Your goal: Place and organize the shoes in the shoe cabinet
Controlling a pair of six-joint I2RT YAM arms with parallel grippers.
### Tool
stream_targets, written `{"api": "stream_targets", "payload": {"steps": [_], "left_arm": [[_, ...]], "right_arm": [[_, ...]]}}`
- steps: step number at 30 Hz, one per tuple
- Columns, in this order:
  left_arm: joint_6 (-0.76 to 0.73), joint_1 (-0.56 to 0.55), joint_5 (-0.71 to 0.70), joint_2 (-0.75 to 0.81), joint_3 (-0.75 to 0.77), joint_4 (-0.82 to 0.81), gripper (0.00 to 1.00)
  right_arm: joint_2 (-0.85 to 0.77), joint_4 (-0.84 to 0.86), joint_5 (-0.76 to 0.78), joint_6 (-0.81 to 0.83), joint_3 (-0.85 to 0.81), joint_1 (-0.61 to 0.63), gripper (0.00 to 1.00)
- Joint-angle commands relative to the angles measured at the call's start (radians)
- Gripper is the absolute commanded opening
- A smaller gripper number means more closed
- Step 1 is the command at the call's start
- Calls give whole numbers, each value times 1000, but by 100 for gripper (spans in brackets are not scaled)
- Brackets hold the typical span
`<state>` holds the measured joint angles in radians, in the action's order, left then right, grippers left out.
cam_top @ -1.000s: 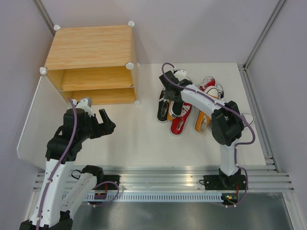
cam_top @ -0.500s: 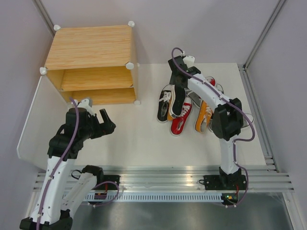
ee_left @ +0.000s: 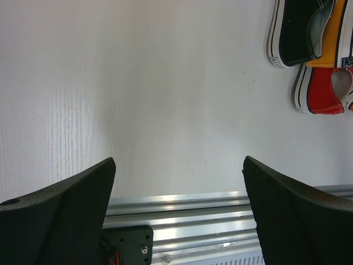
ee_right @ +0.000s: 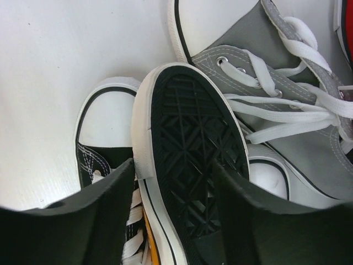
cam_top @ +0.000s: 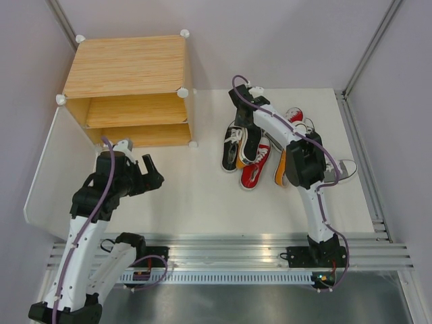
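Your right gripper [ee_right: 176,185] is half shut and closing over a sneaker with a black tread sole [ee_right: 187,138], to lift it from the shoe pile [cam_top: 260,165] near the table's [cam_top: 202,192] far edge. Your left gripper [ee_left: 179,193] hangs wide open and empty near the wood-grain cube cabinet [cam_top: 125,67], far left corner.

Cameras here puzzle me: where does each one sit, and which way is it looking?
Top view: above and behind, looking down on the table, cabinet and shoe pile; left arm and right arm show.
Left wrist: on the left arm, facing bare table; its open left gripper frames the view.
Right wrist: looking down into the pile; right gripper is closing over an upturned shoe.
Shared: top and left wrist both see the red shoe.
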<state>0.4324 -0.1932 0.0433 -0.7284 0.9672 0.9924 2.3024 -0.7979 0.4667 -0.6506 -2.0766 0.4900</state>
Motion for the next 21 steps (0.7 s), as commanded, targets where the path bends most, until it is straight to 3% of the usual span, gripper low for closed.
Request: {"api": "stream_targets", "payload": {"steps": [1,3,7,11,21], "left_arm": [[-7,-5,-6,-6,-4,-24,100],[-7,-5,-8,-11,-10,-29,100],[-7,-5,3,-19,-15,-34,100],[-4,-5,13,-17,-9,-37,100],[17,-5,145,-45,4,-110,100]], "right_arm": [[28,-47,6,-3,-20,-11,58],[25,-41,-8,9,-5,-18,52],[14,-46,-26,32,26,-34,23],[-49,-29,-59,49,75,-45,3],[-351,185,-282,111,283,-70,1]]}}
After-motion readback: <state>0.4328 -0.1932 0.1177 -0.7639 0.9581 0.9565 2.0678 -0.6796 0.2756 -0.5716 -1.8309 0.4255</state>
